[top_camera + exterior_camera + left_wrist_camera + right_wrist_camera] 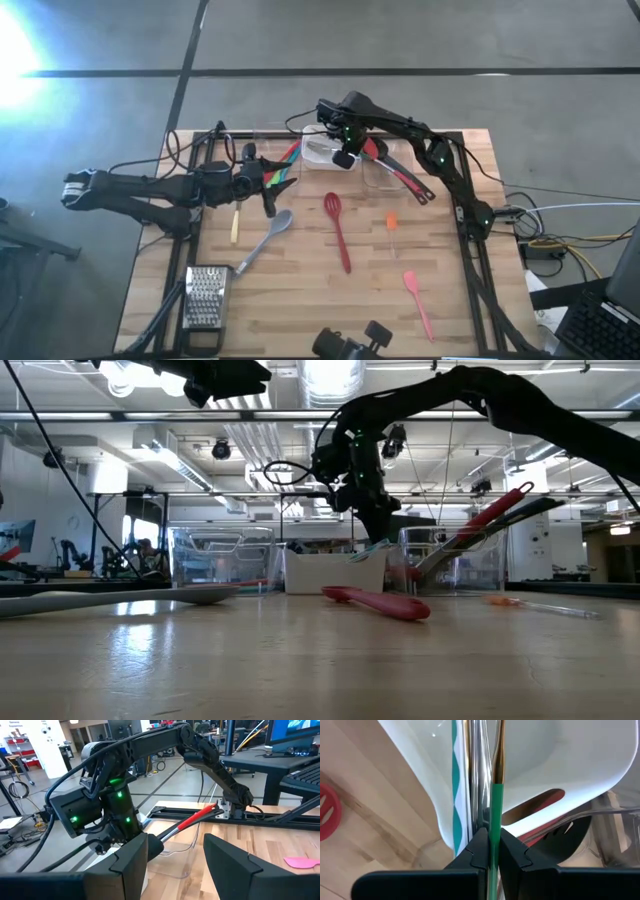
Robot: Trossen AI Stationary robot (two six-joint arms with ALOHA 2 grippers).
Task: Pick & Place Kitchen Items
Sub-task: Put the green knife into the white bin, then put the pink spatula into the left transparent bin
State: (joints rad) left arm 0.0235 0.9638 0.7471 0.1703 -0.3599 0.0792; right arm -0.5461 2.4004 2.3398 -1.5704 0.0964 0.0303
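My right gripper [345,158] hangs over the white bin [318,150] at the table's far middle, pointing down, shut on a slim green-handled piece of cutlery [495,810]. In the bin lie a metal piece [475,775] and a teal-and-white striped one [457,795]. On the table lie a red slotted spoon [338,230], a grey spoon [266,240], a pink spatula [418,298], a small orange utensil [392,222] and a yellow-handled one [235,226]. My left gripper [175,865] waits open and level at the left, with nothing between its fingers. My right gripper pinches the cutlery's green handle [494,837] between its two fingers [517,852], coming from above and pointing down. The piece runs on past the fingertips, its golden metal part [499,750] down inside the white bin. Whether its far end touches the bin's floor I cannot tell.
A clear container [385,178] right of the bin holds red and black utensils leaning out over its rim. Another clear container [220,560] with coloured utensils stands by my left gripper. A metal grater [205,296] lies near the front left corner. Black frame rails border the table.
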